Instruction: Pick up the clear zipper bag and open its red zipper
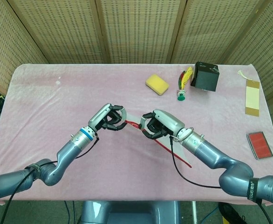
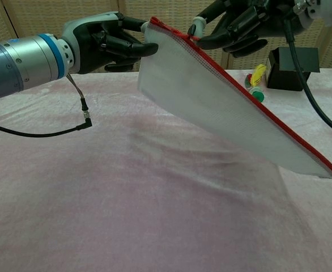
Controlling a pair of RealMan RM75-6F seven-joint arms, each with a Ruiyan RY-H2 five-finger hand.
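The clear zipper bag [image 2: 222, 107] hangs in the air above the pink table, its red zipper [image 2: 279, 122] running along the top edge and sloping down to the right. In the head view the bag shows as a red line [image 1: 167, 148] with its pale sheet beside it. My left hand [image 2: 106, 39] [image 1: 109, 116] pinches the bag's upper left corner. My right hand [image 2: 239, 22] [image 1: 157, 123] holds the zipper pull [image 2: 195, 34] a short way along the zipper from that corner. Whether the zipper has parted between the hands is hard to tell.
At the back of the table [image 1: 57, 107] lie a yellow sponge [image 1: 157, 84], a feathered toy with a green base [image 1: 182, 86] and a black box [image 1: 206, 76]. A beige tag [image 1: 252, 97] and a red flat case [image 1: 259, 144] sit near the right edge.
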